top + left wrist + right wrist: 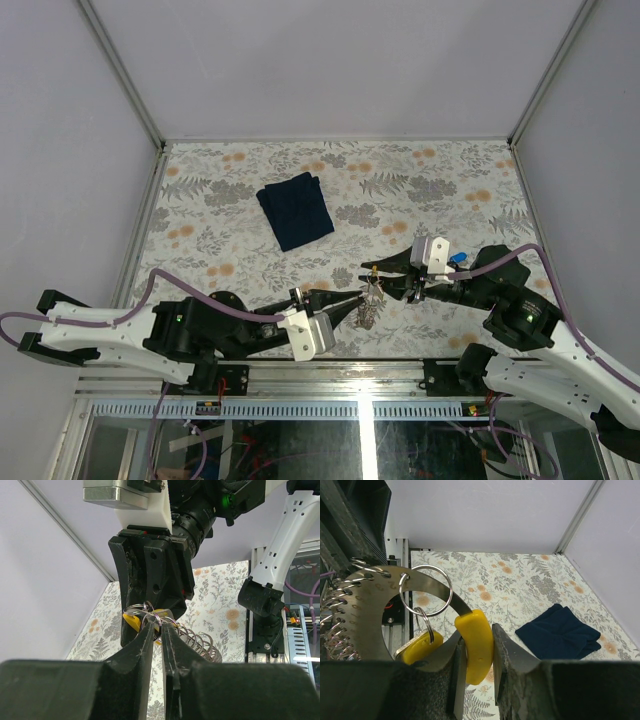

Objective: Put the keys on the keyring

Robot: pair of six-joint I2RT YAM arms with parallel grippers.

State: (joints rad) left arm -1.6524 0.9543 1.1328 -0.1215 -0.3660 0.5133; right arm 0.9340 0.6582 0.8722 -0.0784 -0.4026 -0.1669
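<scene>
From 8 o'clock the left gripper (157,626) is nipped nearly together on the keyring (451,587), mid-air above the table's (450,180) 6 o'clock edge — from 3 o'clock the right gripper (477,632) clamps the yellow end of the keyring's metal band; risk: arms pulling apart could yank wire or band loose.

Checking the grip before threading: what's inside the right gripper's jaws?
The yellow end of the keyring's metal band is pinched in the right gripper. The jaws cover its sides where they press, and the metal band runs from it in plain sight.
</scene>
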